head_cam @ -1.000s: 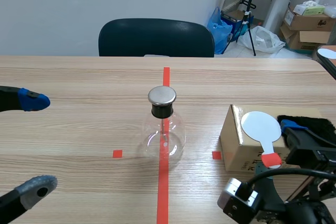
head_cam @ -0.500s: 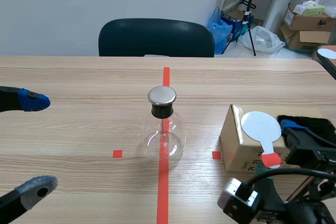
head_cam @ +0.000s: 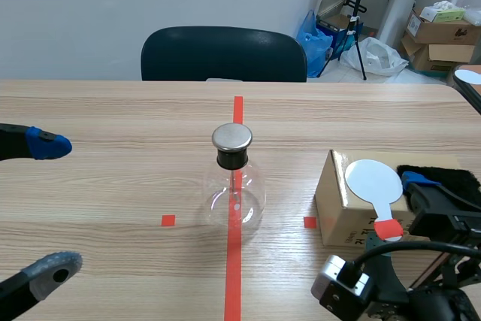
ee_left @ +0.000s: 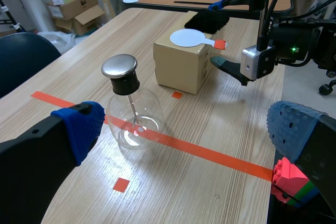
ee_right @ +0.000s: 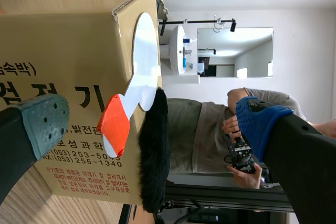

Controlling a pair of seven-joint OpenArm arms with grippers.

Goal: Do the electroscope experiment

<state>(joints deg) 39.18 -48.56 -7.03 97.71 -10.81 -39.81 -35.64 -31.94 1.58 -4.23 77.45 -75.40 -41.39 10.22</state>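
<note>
Tabletop (head_cam: 113,110) of pale wood-grain laminate carries everything. Largest on it is a brown cardboard box (head_cam: 342,212) at the right, its near face printed with big black Korean characters and smaller orange Korean lines.

At the middle, on the orange-red tape line, a round clear glass flask (head_cam: 234,193) stands upright. It has a black stopper topped by a shiny metal disc (head_cam: 231,137), and a thin rod hangs straight down inside.

A strip of black fur (head_cam: 443,177) lies along the box top's right side. Just beside it a flat paddle (head_cam: 374,182) lies on the box. Its white disc points away from the robot, its long axis runs near to far, and its orange-red taped handle sticks out over the near edge.

The right gripper (ee_right: 151,119) has its fingers spread wide, with the handle between the grey pad and the blue pad, untouched. The left gripper (ee_left: 189,129) is also spread wide, holding nothing, well left of the flask.
</note>
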